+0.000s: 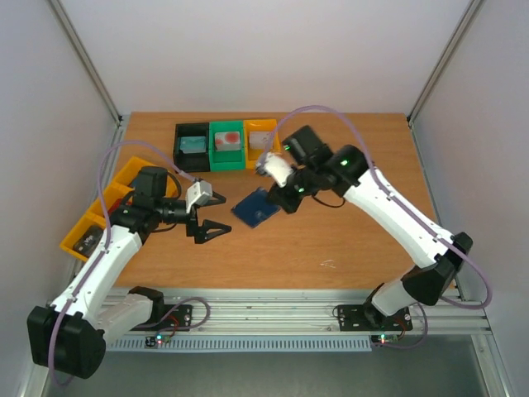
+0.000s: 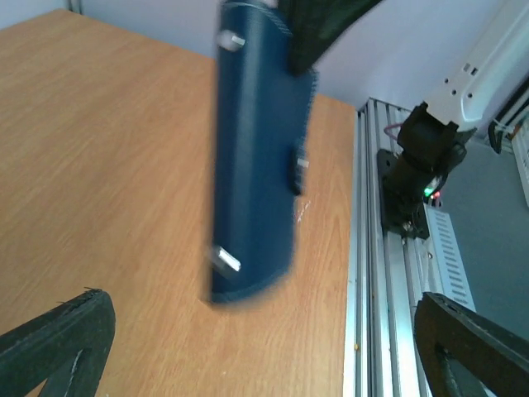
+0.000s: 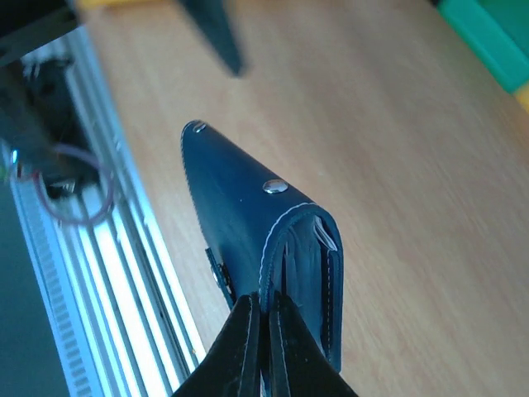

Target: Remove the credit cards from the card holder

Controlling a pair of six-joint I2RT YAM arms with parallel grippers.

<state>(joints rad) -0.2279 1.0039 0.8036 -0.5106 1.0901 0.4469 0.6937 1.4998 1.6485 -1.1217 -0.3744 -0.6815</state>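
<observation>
Right wrist view shows you the right gripper (image 3: 264,313) clamped tight on an edge of the holder (image 3: 240,219), which hangs tilted over the middle of the desk (image 1: 331,240). Your left gripper (image 1: 225,213) stands wide open and empty, just left of the holder, not touching it.

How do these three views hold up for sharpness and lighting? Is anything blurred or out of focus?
Top external: evenly lit and sharp except for the blurred right gripper and wrist, with only soft shadows. Left wrist: the card holder is smeared and its lower edge is ghosted, while the grain of the table is crisp. Right wrist: the holder's spine and the right pincer are sharp, and the rail and wood behind them are soft.
</observation>
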